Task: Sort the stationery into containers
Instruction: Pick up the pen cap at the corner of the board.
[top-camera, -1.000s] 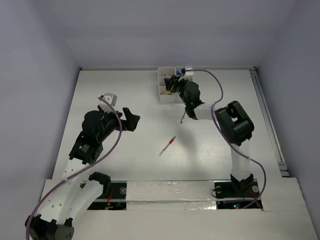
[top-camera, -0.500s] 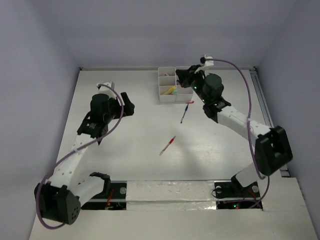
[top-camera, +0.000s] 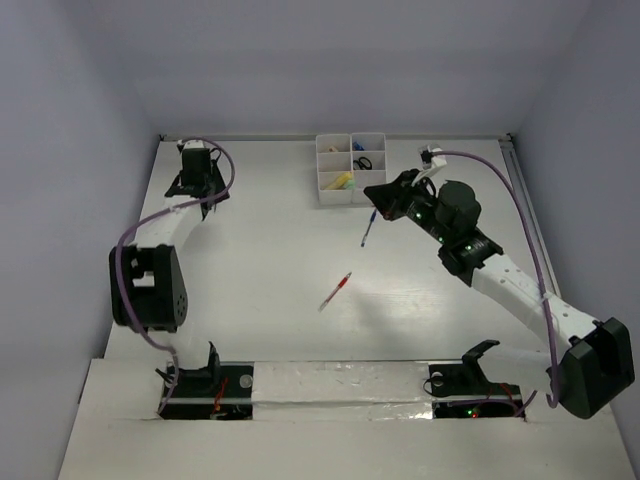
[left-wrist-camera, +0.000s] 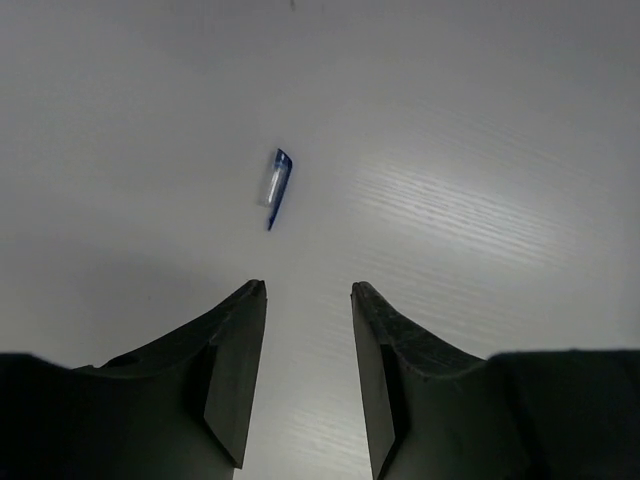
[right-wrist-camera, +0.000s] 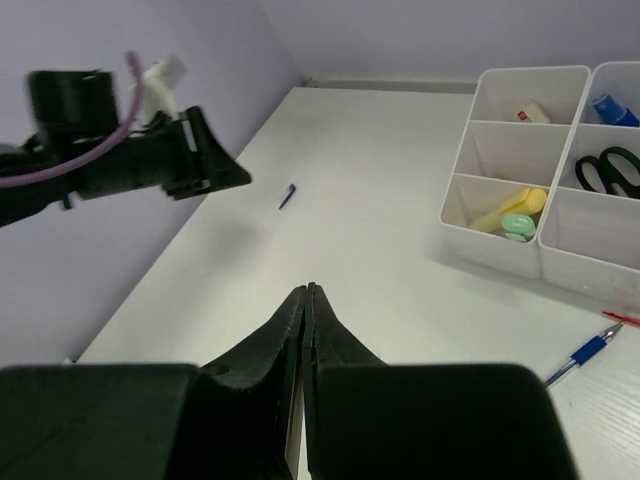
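Mostly sorted: on the table (top-camera: 250, 300), the white tray (top-camera: 336, 198) already holds yellow and green markers (right-wrist-camera: 505, 210), scissors (right-wrist-camera: 605, 170) and an eraser (right-wrist-camera: 530, 110). The left gripper (left-wrist-camera: 308, 288) hangs spread and empty over a small blue cap (left-wrist-camera: 276, 186) near the far-left wall (tighter room there, probably). The right gripper (right-wrist-camera: 305, 290) is clenched on nothing. Left to sort — a blue pen (top-camera: 369, 229) just beside the tray and a red pen (top-camera: 336, 291) mid-table, open all round.
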